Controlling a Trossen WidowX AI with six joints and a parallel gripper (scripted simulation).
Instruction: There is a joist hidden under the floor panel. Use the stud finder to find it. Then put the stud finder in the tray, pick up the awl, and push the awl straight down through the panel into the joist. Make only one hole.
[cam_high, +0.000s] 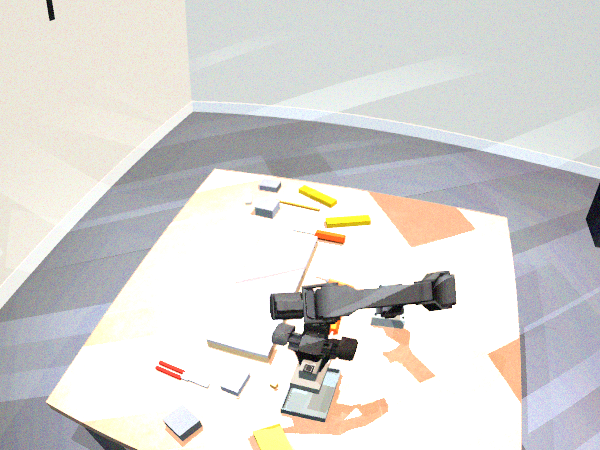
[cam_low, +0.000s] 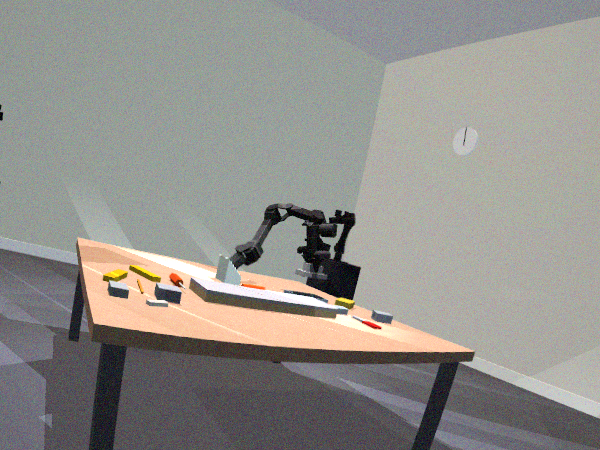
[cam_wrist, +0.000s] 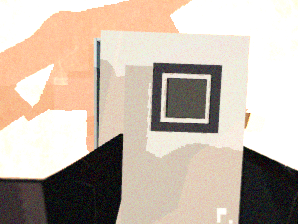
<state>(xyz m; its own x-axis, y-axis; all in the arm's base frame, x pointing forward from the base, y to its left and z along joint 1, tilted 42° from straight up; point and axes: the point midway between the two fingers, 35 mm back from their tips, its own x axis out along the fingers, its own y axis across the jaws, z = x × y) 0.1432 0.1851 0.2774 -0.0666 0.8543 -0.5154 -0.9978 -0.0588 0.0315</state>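
One claw (cam_high: 314, 372) clamping stud finder (cam_wrist: 175, 125), above tray (cam_high: 305, 407)

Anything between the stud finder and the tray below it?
Nothing visible. In the top view the stud finder, held in the claw, overlaps the tray rim with no object between them.
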